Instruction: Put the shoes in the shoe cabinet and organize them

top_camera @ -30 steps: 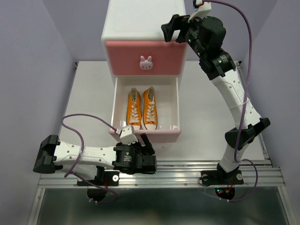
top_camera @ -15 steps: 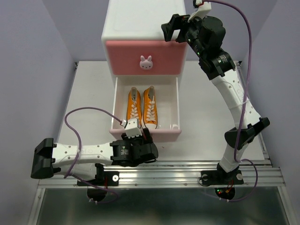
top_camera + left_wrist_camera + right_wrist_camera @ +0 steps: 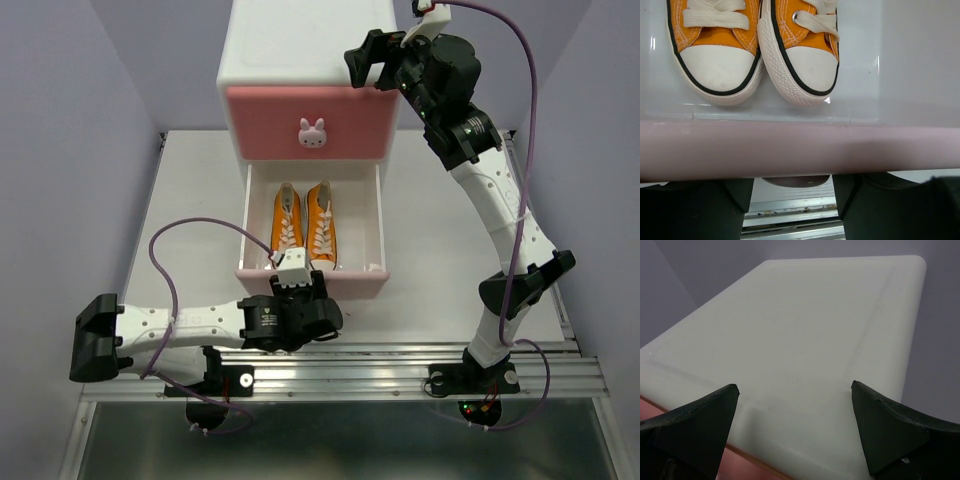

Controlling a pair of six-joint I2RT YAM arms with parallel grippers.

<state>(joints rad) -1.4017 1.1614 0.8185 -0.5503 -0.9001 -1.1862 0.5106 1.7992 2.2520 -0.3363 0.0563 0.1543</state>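
Orange shoes [image 3: 321, 230] sat in the open lower drawer [image 3: 375, 225] of the cabinet [image 3: 290, 45].
Pair side by side, toes toward the drawer front. Left gripper [image 3: 792, 186] at that front, fingers apart, possibly straddling the knob [image 3: 796, 180]; too dark to confirm. Right gripper [image 3: 794, 386] spread wide over the cabinet top.

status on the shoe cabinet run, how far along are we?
Done: the orange pair lies side by side in the open lower drawer. In hand: the left gripper is at that drawer's front; whether it grips anything is unclear. The right gripper hangs open over the cabinet top. Left: closing the lower drawer. No black shoes in view; the upper drawer is shut, contents unseen.
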